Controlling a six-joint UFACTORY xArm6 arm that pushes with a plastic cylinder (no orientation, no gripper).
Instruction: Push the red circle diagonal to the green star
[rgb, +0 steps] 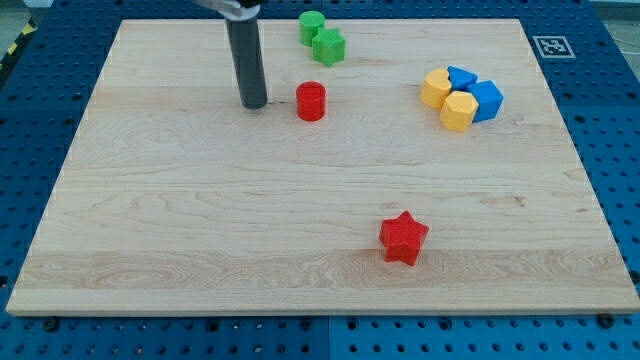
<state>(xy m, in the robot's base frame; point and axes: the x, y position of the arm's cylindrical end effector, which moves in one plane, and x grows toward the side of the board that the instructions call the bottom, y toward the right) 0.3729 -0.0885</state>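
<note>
Our red circle (311, 102) sits below-left of the green star (328, 46); my tip (254, 104) stands just left of it, apart. No jaws here. It's light, rigid, likely sliding easily; we'd push its side.

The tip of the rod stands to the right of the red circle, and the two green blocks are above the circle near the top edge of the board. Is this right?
Not quite. The camera view shows my tip to the view's left of the red circle, with a small gap, not to its right. The rest holds: the two green blocks sit above the circle near the board's top edge.
</note>
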